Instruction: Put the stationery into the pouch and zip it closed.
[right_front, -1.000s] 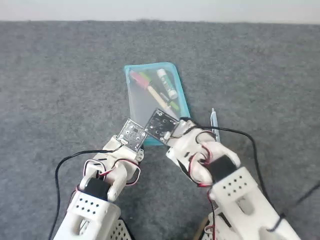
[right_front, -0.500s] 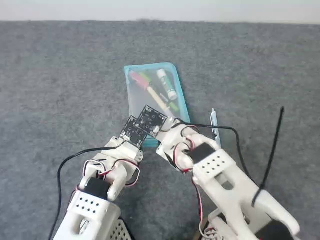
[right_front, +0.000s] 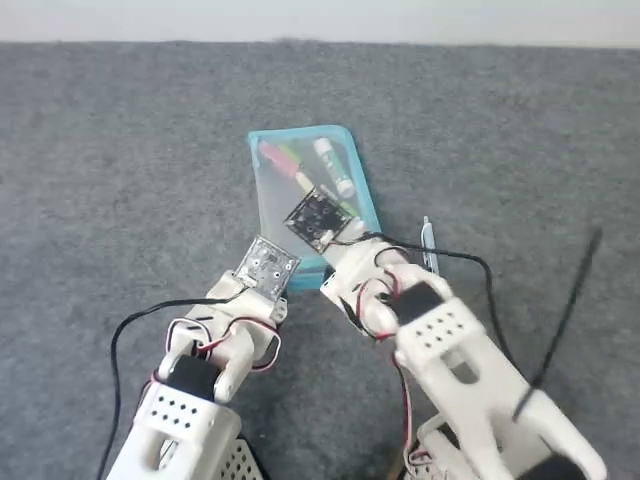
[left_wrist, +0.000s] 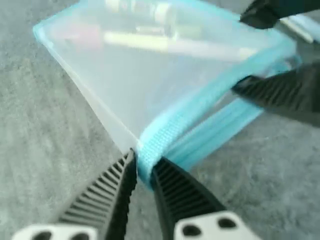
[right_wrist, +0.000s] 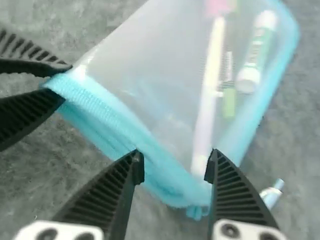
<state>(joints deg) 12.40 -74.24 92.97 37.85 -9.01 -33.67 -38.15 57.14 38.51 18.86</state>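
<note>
A clear pouch (right_front: 290, 205) with a teal zip border lies on the grey carpet, holding a pink marker (right_front: 275, 157), a green marker, a glue stick (right_front: 334, 167) and a pale pencil. My left gripper (left_wrist: 142, 172) is shut on the pouch's (left_wrist: 150, 85) near teal corner. Beside it, my right gripper (right_wrist: 172, 167) stands open, with the pouch's (right_wrist: 165, 90) zip edge between its two fingers. A light blue pen (right_front: 429, 250) lies loose on the carpet to the right of the pouch, next to the right arm (right_front: 430, 320).
Grey carpet (right_front: 120, 150) covers the table on all sides of the pouch. A pale wall strip runs along the far edge. Both arms' cables (right_front: 470, 262) loop near the front, the right one close to the loose pen (right_wrist: 272, 192).
The right arm swung left, then pushed forward over the pouch's near end. The left arm has stayed put, holding the corner.
</note>
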